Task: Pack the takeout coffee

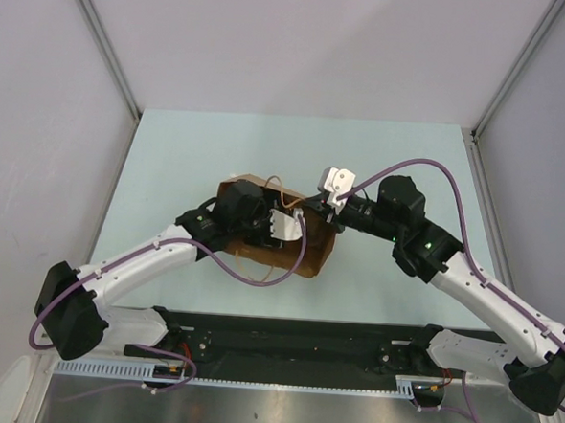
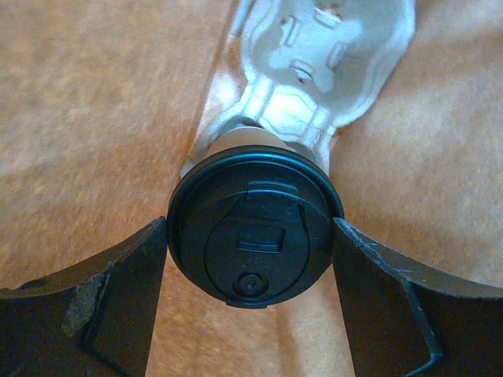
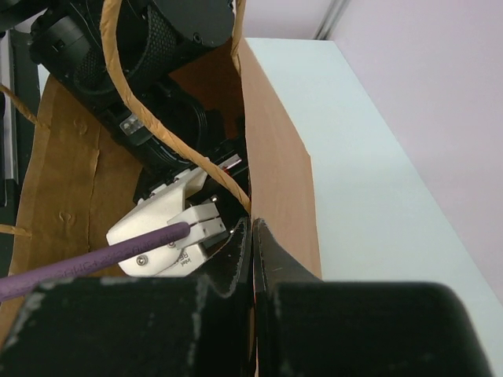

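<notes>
Two jaws of the left gripper (image 2: 250, 236) are clamped on opposite sides of the small tan kraft-paper cup with round black plastic lid (image 2: 251, 259), inside the large brown paper bag (image 1: 314, 257) on the pale green surface (image 1: 219, 150). Just beyond the cup lies a moulded pulp cup carrier (image 2: 330, 47). The right gripper (image 3: 253, 236) has its jaws together, pinching the bag's rim. A twisted paper handle (image 3: 110, 71) crosses the bag's mouth.

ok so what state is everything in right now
takeout coffee: lid on, inside the bag
paper bag: open, rim pinched
left fingers: closed on the coffee's lid
right fingers: shut on the bag rim
</notes>
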You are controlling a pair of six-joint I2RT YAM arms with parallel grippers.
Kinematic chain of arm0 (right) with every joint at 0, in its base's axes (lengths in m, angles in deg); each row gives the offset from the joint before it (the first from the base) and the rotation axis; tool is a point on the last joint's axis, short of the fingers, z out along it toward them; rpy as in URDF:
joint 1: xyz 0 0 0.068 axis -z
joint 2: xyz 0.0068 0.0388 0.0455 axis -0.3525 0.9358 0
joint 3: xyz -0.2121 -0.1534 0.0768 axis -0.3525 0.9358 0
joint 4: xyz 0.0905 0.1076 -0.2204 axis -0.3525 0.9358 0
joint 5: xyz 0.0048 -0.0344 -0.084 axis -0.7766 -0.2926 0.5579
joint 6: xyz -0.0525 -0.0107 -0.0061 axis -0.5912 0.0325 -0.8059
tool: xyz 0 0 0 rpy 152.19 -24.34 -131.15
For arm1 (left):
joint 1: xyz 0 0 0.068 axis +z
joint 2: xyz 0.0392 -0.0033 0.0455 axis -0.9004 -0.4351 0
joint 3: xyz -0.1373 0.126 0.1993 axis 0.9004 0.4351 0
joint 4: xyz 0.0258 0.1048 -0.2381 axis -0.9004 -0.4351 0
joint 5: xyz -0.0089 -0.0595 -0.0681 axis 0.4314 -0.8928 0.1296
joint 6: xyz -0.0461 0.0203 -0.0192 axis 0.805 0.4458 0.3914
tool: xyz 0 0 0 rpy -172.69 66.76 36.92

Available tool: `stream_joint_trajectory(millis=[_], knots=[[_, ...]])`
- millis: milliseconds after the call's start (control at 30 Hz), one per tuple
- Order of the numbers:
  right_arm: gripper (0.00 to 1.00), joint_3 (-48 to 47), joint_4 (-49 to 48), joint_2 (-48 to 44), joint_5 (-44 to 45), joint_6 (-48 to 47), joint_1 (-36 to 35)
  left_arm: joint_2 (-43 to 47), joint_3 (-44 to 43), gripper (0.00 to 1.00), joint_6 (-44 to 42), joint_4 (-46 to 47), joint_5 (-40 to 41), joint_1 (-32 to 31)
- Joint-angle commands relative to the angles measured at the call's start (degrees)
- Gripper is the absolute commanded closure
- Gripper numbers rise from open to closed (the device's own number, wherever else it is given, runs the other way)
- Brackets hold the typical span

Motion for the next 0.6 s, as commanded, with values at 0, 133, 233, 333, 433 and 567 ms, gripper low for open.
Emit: stream_joint_trajectory(millis=[0,133,233,333,433,567], knots=[[1.0,-1.24,-3.25,0.16,-2.39,1.4,-0.18,0.98,-2.1,1.0,-1.83,-2.31,-0.08,0.42],[1.0,-1.24,-3.25,0.25,-2.65,1.58,-0.01,0.45,-1.75,1.0,-2.36,-2.14,0.1,1.03],[1.0,-1.24,-3.6,0.42,-3.18,1.67,-0.01,0.54,-2.01,1.0,-2.88,-1.35,0.1,1.82],[1.0,-1.24,-3.77,0.86,-3.62,1.84,-0.01,0.8,-1.22,1.0,-4.11,0.32,-0.34,2.53],[1.0,-1.32,-4.21,1.21,-3.97,1.93,0.17,0.98,0.01,1.0,-5.34,1.55,-1.13,3.32],[1.0,-1.85,-4.39,2.09,-5.11,2.81,0.69,0.89,1.94,1.0,-6.75,4.88,-2.45,3.93]])
